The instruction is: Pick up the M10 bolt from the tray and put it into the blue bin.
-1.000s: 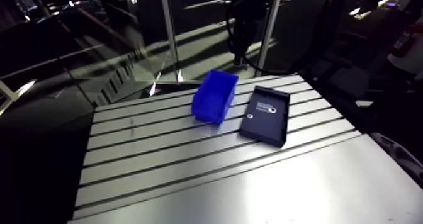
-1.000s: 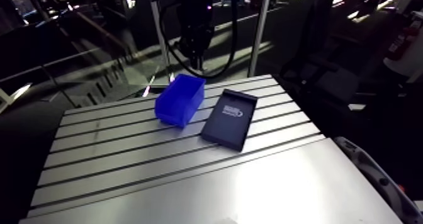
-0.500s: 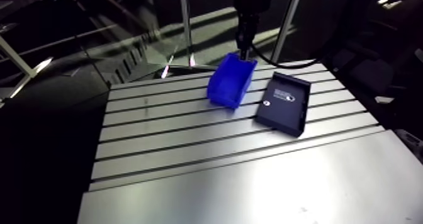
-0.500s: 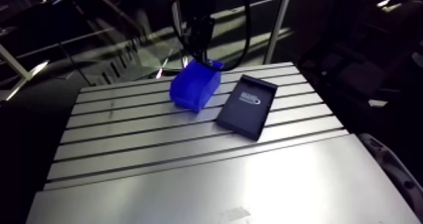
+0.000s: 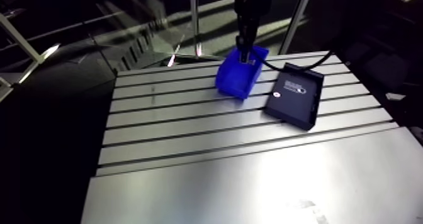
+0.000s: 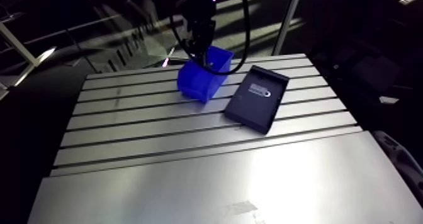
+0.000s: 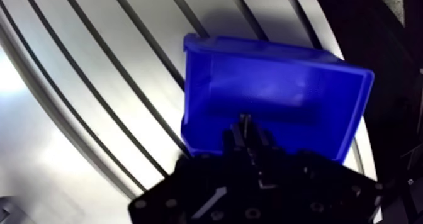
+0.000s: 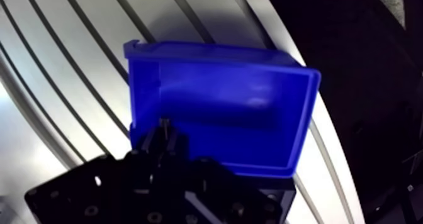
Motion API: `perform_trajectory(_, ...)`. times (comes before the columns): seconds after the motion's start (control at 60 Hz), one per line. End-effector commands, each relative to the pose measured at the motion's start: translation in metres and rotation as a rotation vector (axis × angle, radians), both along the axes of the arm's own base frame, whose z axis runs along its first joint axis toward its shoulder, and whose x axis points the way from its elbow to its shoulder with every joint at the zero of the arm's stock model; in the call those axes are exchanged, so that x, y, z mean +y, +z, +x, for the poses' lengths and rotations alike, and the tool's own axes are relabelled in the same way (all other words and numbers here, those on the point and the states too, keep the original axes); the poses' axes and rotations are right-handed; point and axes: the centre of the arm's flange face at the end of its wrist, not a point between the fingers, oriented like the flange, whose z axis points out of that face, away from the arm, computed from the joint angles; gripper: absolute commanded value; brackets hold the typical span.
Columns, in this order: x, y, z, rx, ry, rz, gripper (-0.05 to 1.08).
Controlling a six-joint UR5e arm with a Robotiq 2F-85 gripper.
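The blue bin [image 7: 283, 88] stands on the slotted table, directly under my gripper [image 7: 245, 131]. In the wrist view the two dark fingers are pressed close together over the bin's near wall, and a small grey metal tip, the M10 bolt [image 7: 244, 118], pokes out between them. The bin's floor looks bare. In the arm view the gripper [image 5: 244, 55] hangs over the blue bin [image 5: 238, 80], at about the height of its rim. The black tray [image 5: 294, 95] lies just right of the bin, with white print on its floor.
The aluminium table [image 5: 208, 145] runs wide in front of the bin and tray, with long slots across it. Its far edge [image 5: 189, 68] lies close behind the bin. A vertical post [image 5: 196, 19] rises behind the table.
The arm camera has shifted, so the whole scene sits differently. The gripper has come from behind and above the bin to hang right over its opening.
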Motion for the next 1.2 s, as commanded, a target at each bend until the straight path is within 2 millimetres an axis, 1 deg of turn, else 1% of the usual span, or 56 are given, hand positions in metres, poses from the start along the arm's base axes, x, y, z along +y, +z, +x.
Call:
perform_trajectory(0.017,-0.001,-0.018,0.000,0.012,0.000,0.004,1.07)
perform_trajectory(0.067,-0.001,-0.025,0.001,0.006,-0.002,0.002,1.07)
perform_trajectory(0.15,-0.001,-0.029,0.001,0.006,-0.010,0.002,1.07)
perform_trajectory(0.183,-0.001,-0.037,0.000,-0.002,-0.020,0.003,1.07)
perform_trajectory(0.3,-0.001,-0.045,0.000,-0.011,-0.027,0.003,1.06)
perform_trajectory(0.383,-0.002,-0.056,0.001,-0.027,-0.027,-0.001,1.06)
perform_trajectory(0.533,-0.002,-0.062,-0.001,-0.008,-0.026,0.005,1.05)
perform_trajectory(0.617,-0.002,-0.062,-0.002,-0.003,-0.026,0.004,1.02)
perform_trajectory(0.633,-0.002,-0.062,-0.002,-0.003,-0.026,0.004,0.99)
perform_trajectory(0.65,-0.002,-0.062,-0.002,-0.003,-0.026,0.004,0.99)
perform_trajectory(0.667,-0.004,-0.062,-0.001,-0.003,-0.025,0.003,0.90)
perform_trajectory(0.683,-0.004,-0.062,-0.001,-0.003,-0.025,0.003,0.90)
perform_trajectory(0.7,-0.004,-0.062,-0.001,-0.004,-0.028,0.003,0.68)
perform_trajectory(0.717,-0.004,-0.062,-0.001,-0.004,-0.028,0.003,0.68)
perform_trajectory(0.733,-0.004,-0.061,0.000,-0.005,-0.038,0.004,0.30)
perform_trajectory(0.75,-0.004,-0.061,0.000,-0.005,-0.038,0.004,0.30)
perform_trajectory(0.767,-0.003,-0.061,0.001,-0.011,-0.050,0.005,0.02)
perform_trajectory(0.833,-0.003,-0.057,0.000,-0.001,-0.060,0.008,0.00)
perform_trajectory(0.85,-0.003,-0.052,0.000,0.004,-0.062,0.009,0.00)
perform_trajectory(0.967,-0.001,-0.041,0.002,0.006,-0.061,0.026,0.00)
perform_trajectory(0.983,-0.001,-0.036,0.003,-0.003,-0.060,0.033,0.00)
perform_trajectory(1.0,-0.001,-0.036,0.003,-0.003,-0.060,0.033,0.00)
perform_trajectory(1.033,-0.001,-0.020,0.006,-0.024,-0.059,0.034,0.00)
perform_trajectory(1.05,-0.001,-0.020,0.006,-0.024,-0.059,0.034,0.00)
perform_trajectory(1.067,-0.001,-0.007,0.005,-0.027,-0.061,0.030,0.00)
perform_trajectory(1.083,-0.001,-0.007,0.005,-0.027,-0.061,0.030,0.00)
perform_trajectory(1.1,-0.001,0.007,0.005,-0.028,-0.065,0.028,0.00)
perform_trajectory(1.117,-0.001,0.007,0.005,-0.028,-0.065,0.028,0.00)
perform_trajectory(1.133,-0.002,0.020,0.006,-0.029,-0.071,0.026,0.00)
perform_trajectory(1.15,-0.002,0.020,0.006,-0.029,-0.071,0.026,0.00)
perform_trajectory(1.167,-0.002,0.033,0.005,-0.026,-0.082,0.023,0.00)
perform_trajectory(1.183,-0.002,0.033,0.005,-0.026,-0.082,0.023,0.00)
perform_trajectory(1.2,-0.002,0.048,0.004,-0.020,-0.098,0.021,0.00)
